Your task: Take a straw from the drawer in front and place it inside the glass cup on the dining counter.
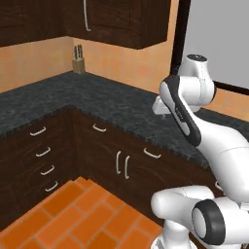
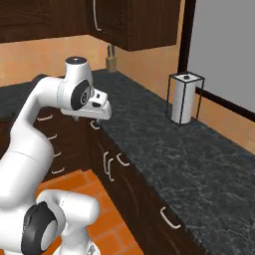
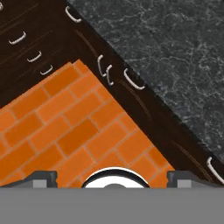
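Claw [image 3: 112, 175] spread wide and empty, hanging above the floor in front of the closed drawer [image 3: 131, 85].

The two dark fingertips sit far apart, nothing between them. Just beyond lies the dark brown wooden drawer, shut, its curved silver handle [image 3: 132, 80] catching light beside two upright cupboard handles [image 3: 105, 70]. The straw is presumably inside, hidden. To do this well, I judge the claw should drop level with the handle, straddle the bar squarely, then pull straight out. Around it: glossy orange brick tiles [image 3: 65, 127], black speckled granite worktop [image 2: 189, 159], a white paper-towel roll [image 2: 182, 99] in a wire stand.
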